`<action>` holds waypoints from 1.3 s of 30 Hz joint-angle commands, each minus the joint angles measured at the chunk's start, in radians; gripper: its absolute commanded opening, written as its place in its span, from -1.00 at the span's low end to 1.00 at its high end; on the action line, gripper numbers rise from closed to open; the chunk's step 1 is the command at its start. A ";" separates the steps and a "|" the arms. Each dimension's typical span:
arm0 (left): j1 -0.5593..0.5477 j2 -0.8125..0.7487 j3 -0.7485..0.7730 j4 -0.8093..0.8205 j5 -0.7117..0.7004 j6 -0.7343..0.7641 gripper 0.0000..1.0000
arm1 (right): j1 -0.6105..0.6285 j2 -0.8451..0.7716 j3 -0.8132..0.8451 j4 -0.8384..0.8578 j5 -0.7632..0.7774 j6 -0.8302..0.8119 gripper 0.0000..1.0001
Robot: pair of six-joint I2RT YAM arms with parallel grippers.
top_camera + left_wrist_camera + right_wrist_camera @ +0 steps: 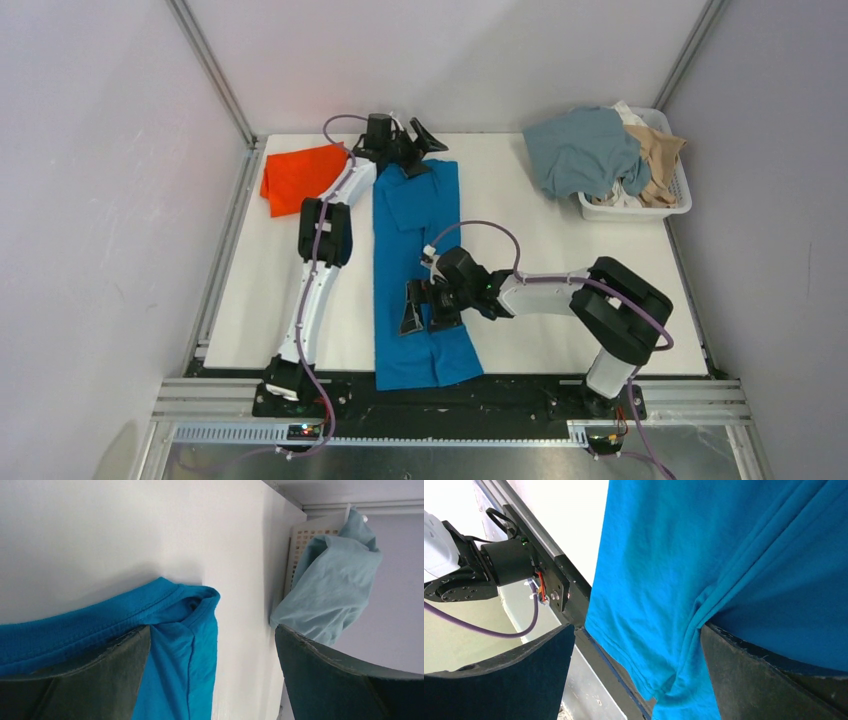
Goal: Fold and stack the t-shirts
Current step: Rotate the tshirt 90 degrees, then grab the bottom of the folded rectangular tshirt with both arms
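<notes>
In the top view we see the blue t-shirt (400,260) lying as a long narrow strip down the middle of the white table (560,260). It reaches from the upper centre of the frame to the bottom centre, where its lower end hangs over the table edge onto the black rail (520,390). The left gripper (408,150) is at the upper end of this strip, at the collar. In the left wrist view its two fingers are spread wide, so it is released, and the collar lies partly under the finger on the left of that frame. The right gripper (425,312) is low over the lower part of the strip, a little below the centre of the frame. In the right wrist view its fingers also stand wide apart and grasp nothing. The blue cloth lies between them, and a small crease runs to the finger on the right of the frame. The orange-red t-shirt (300,175) lies flat at the upper left of the table, just beside the left arm. In the upper right stands the white basket (640,208). The grey-blue t-shirt (585,150) hangs over its left rim, and the tan t-shirt (662,155) lies crumpled inside it.
</notes>
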 commanded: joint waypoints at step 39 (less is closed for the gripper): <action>-0.442 -1.854 -1.925 -0.004 -0.619 0.154 0.99 | 0.095 -0.805 -0.435 -0.374 0.351 0.213 0.82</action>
